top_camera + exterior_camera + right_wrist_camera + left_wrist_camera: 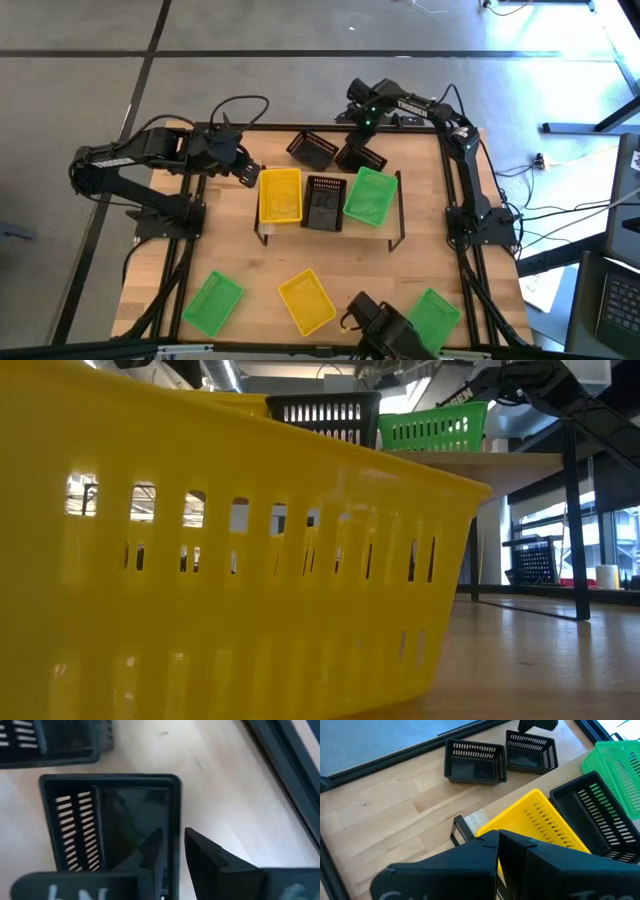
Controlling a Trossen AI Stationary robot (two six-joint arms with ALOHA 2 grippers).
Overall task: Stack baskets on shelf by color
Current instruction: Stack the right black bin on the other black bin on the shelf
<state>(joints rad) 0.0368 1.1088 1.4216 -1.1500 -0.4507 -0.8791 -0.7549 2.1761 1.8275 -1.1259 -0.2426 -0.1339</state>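
Note:
The shelf point(386, 229) carries a yellow basket point(280, 195), a black basket point(323, 203) and a green basket point(370, 195) side by side. Behind it two more black baskets lie on the table, one to the left point(312, 150) and one to the right point(360, 157). My right gripper point(173, 850) is over the right-hand one and not yet shut on its wall. My left gripper point(498, 837) is shut and holds nothing, hovering above the shelf's left end beside the yellow basket point(540, 820). My right gripper straddles one side wall of the black basket at its rim point(174, 827), one finger point(152, 852) inside the basket and the other point(202, 855) outside. The fingers come steeply from above. Whether the basket's bottom is clear of the table, I cannot tell.
Near the table's front edge lie a green basket point(213, 302), a yellow basket point(306, 300) that fills the low view point(200, 580), and another green basket point(435, 315). Black rails point(462, 200) run along the table's sides.

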